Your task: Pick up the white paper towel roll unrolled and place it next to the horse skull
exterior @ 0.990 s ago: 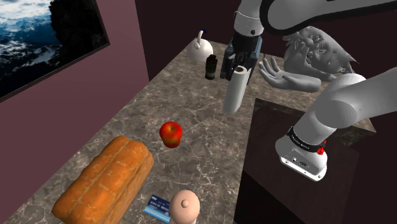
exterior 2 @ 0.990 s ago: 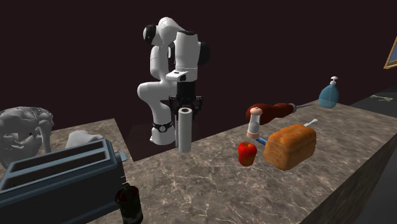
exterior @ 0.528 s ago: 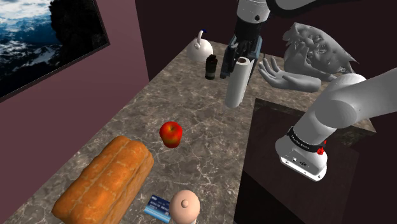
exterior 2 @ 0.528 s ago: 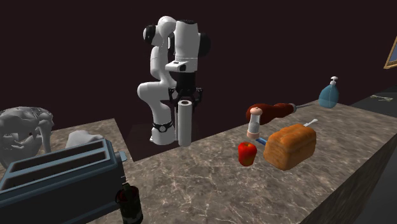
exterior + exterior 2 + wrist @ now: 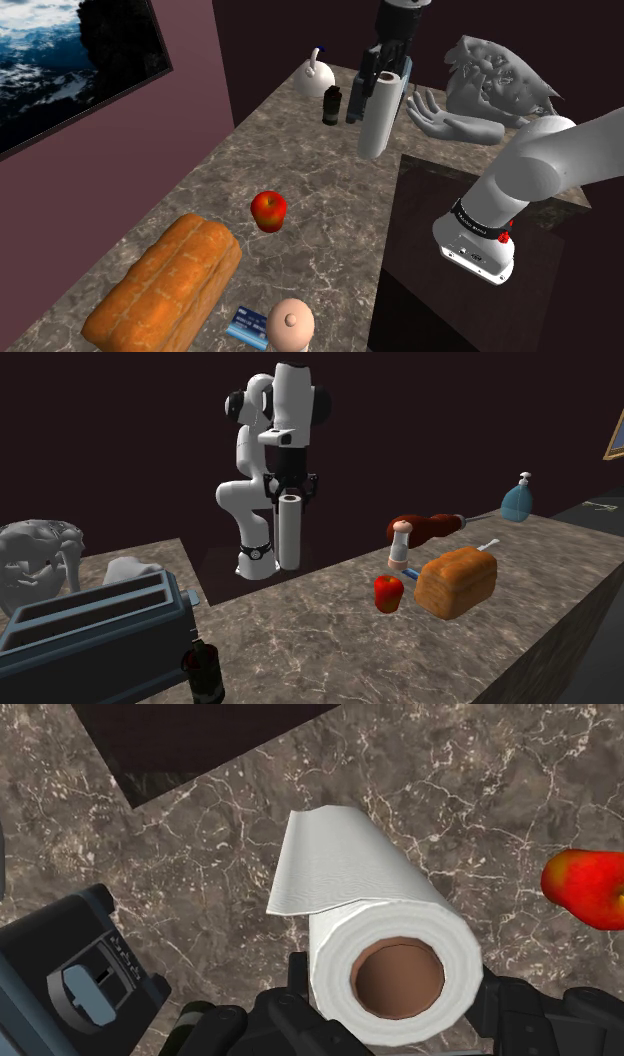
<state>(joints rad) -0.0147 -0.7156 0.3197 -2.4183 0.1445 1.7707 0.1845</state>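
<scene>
The white paper towel roll (image 5: 381,112) hangs upright above the marble counter (image 5: 300,190), clasped at its top end by my black gripper (image 5: 388,76), which is shut on it. From the second exterior view the roll (image 5: 290,532) dangles below the gripper (image 5: 290,495), well off the counter top. In the wrist view the roll (image 5: 372,926) shows its brown core and a loose sheet flap, with the gripper (image 5: 395,1009) on either side of it. The grey horse skull (image 5: 500,82) lies at the far end of the counter, just beyond the roll, and appears again as the skull (image 5: 40,557).
A dark toaster (image 5: 90,620) and a dark bottle (image 5: 331,105) stand near the skull. A white jug (image 5: 314,75) sits at the far corner. A red apple (image 5: 268,210), a bread loaf (image 5: 165,280) and a small shaker (image 5: 292,325) lie nearer. The stand (image 5: 470,230) borders the counter.
The gripper has lifted the roll higher off the counter, nearly straight up. Nothing else has moved.
</scene>
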